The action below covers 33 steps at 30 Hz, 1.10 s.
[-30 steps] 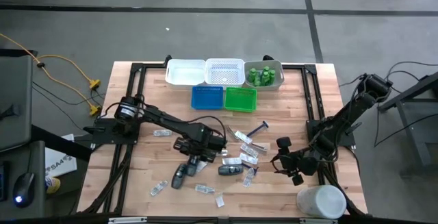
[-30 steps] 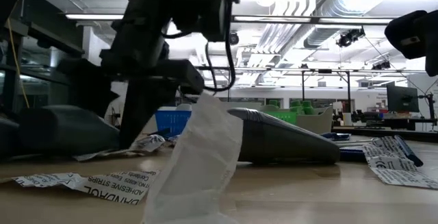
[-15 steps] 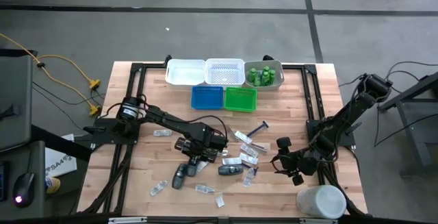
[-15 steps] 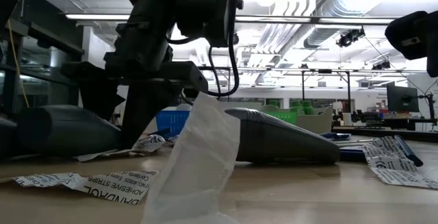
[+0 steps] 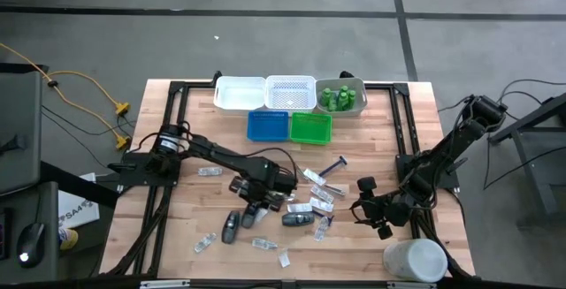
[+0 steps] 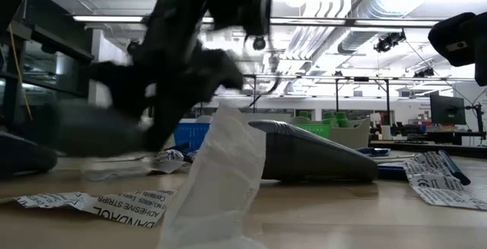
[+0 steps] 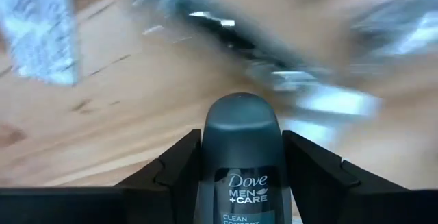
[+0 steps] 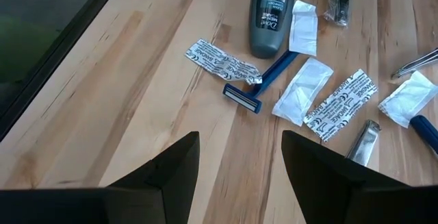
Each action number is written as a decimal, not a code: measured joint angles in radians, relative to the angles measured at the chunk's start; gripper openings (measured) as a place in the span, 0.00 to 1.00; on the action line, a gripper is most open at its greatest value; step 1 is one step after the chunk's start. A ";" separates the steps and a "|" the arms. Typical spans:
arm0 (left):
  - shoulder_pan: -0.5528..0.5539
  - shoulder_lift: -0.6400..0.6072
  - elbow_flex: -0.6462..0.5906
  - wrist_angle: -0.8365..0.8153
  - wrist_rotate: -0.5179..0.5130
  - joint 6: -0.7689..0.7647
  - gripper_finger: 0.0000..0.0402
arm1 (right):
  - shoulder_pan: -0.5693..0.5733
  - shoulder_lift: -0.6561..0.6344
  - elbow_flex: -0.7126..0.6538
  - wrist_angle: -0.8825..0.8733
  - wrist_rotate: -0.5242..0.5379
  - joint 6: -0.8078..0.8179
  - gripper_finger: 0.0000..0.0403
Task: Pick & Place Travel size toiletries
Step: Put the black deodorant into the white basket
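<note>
The left gripper sat near the centre of the pale wooden table. Its two dark fingers stood partly apart and pressed both sides of a dark grey oblong deodorant stick labelled "Dove Men+Care". A second dark grey stick lay just beside it at seven o'clock; a third lay at three o'clock.

Clear flat packets, white paper-wrapped strips and a blue razor lay scattered between the arms. Small green bottles stood in a pale tray at twelve o'clock on the table.

The right gripper hovered at four o'clock — jaws parted, empty — near a large white cylindrical container.
</note>
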 joint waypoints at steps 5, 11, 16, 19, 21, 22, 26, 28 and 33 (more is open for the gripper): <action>0.003 -0.001 0.174 -0.143 -0.114 0.063 0.43 | 0.000 0.000 0.000 0.000 0.000 0.001 0.50; 0.002 -0.003 0.398 -0.240 -0.487 0.224 0.43 | 0.000 0.000 0.000 0.001 0.018 -0.009 0.50; 0.012 -0.006 0.478 -0.170 -0.958 0.434 0.43 | -0.004 0.000 0.000 0.017 0.118 -0.039 0.50; 0.052 -0.005 0.480 -0.080 -1.162 0.594 0.43 | -0.024 0.000 0.000 0.054 0.183 -0.057 0.50; 0.101 -0.001 0.480 -0.015 -1.230 0.690 0.43 | -0.044 0.001 0.000 0.073 0.215 -0.060 0.50; 0.131 0.008 0.481 0.029 -1.250 0.736 0.43 | -0.053 0.001 0.000 0.082 0.229 -0.061 0.50; 0.261 0.049 0.479 0.199 -1.258 0.913 0.43 | -0.093 0.001 0.000 0.093 0.265 -0.064 0.50; 0.328 0.071 0.479 0.288 -1.234 0.983 0.43 | -0.117 0.001 0.000 0.092 0.274 -0.064 0.50; 0.485 0.139 0.479 0.487 -1.074 1.101 0.43 | -0.171 0.001 0.000 0.090 0.293 -0.064 0.50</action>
